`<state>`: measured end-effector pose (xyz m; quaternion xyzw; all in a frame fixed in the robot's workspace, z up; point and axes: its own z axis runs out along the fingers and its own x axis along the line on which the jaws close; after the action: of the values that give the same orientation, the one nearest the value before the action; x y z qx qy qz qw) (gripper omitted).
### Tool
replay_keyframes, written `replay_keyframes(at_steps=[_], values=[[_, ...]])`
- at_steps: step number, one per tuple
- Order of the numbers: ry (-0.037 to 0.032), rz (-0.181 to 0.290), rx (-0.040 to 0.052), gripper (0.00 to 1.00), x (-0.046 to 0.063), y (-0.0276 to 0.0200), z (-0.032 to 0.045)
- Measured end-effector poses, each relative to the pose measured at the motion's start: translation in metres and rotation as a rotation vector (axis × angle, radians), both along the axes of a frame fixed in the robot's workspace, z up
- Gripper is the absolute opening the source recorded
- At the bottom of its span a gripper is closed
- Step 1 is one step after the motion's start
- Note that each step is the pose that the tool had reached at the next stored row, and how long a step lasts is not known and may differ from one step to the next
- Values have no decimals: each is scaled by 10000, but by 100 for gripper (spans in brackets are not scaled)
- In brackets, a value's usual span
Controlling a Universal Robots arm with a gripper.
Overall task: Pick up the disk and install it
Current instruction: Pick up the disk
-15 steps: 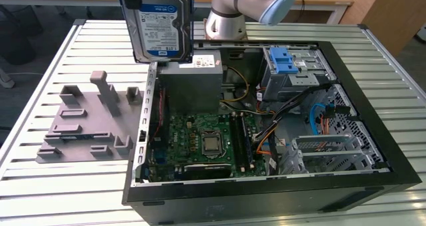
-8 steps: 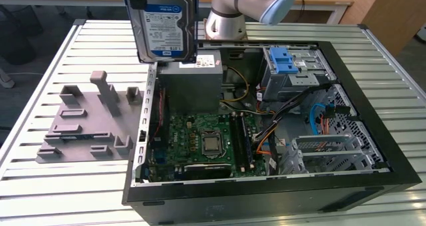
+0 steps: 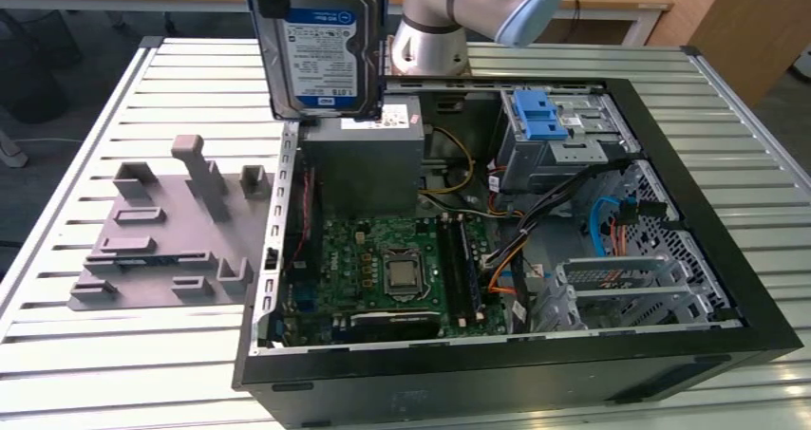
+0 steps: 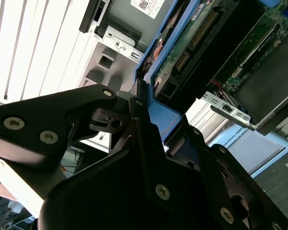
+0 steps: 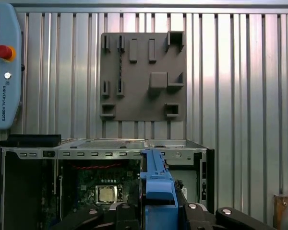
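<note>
The disk point(image 3: 323, 50), silver-grey with a blue and white label and a blue bracket, hangs upright in the air above the rear corner of the open computer case point(image 3: 507, 359) on the exterior view's left. My gripper point(image 4: 149, 124) is shut on it, clamping the blue bracket point(image 4: 161, 117) between black fingers point(image 4: 110, 122). The disk's green circuit side point(image 4: 182, 45) faces the second wrist view. In the first wrist view the bracket's blue edge point(image 5: 156, 182) runs between the gripper's point(image 5: 158, 213) black parts, above the case.
Inside the case lie the grey power supply point(image 3: 361, 159), the motherboard point(image 3: 393, 269) and a silver drive cage with a blue latch point(image 3: 545, 121). A grey fixture plate point(image 3: 165, 250) rests on the slatted table point(image 3: 76, 373). A teach pendant point(image 5: 5, 67) lies beside it.
</note>
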<state>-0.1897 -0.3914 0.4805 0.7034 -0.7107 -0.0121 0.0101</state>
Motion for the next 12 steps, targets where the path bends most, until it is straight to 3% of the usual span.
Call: replay_keyframes(at_steps=[12], values=[[1, 0, -1, 36, 137, -1, -2]])
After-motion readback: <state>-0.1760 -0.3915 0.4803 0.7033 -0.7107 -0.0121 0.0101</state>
